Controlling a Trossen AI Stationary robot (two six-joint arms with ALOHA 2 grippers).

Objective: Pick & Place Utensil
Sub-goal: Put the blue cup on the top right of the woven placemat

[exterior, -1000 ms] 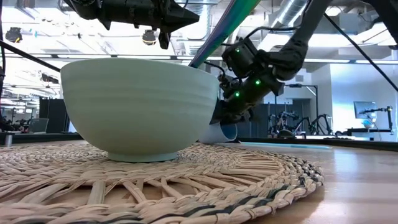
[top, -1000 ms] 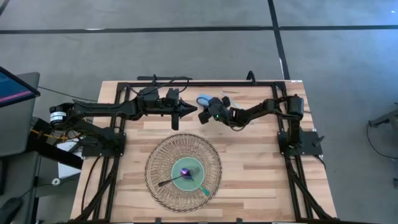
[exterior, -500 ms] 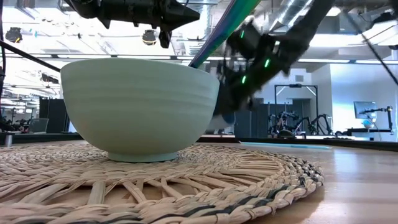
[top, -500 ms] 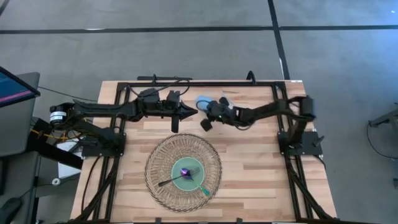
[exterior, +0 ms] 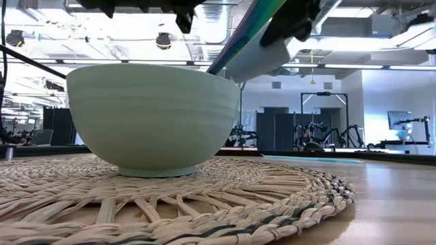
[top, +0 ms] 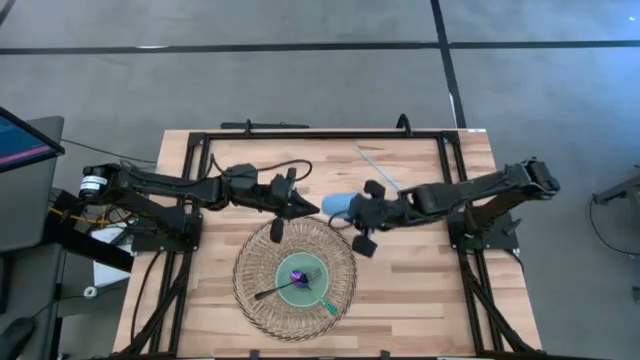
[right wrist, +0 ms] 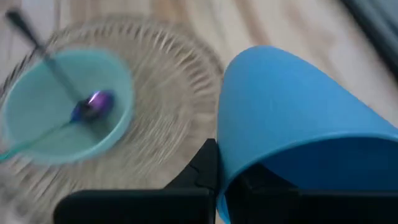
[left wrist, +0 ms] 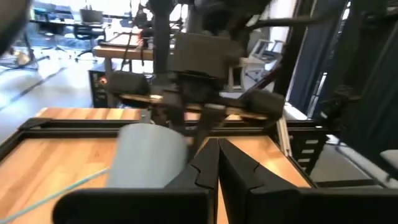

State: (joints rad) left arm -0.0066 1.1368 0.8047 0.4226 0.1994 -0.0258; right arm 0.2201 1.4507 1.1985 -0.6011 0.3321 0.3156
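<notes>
Right gripper (top: pixel 352 212) with blue cup (top: pixel 338 205), now nearer mat (top: pixel 262 290)

A round woven straw mat (top: pixel 262 292) fills the near middle of the wooden table (top: pixel 420 290), with a pale green bowl (top: pixel 296 284) on it holding utensils. Both dark arms meet just behind the mat, the right gripper (top: pixel 352 212) carrying a blue cup (top: pixel 336 206), crowding that approach. Bare wood lies right of the mat.
</notes>
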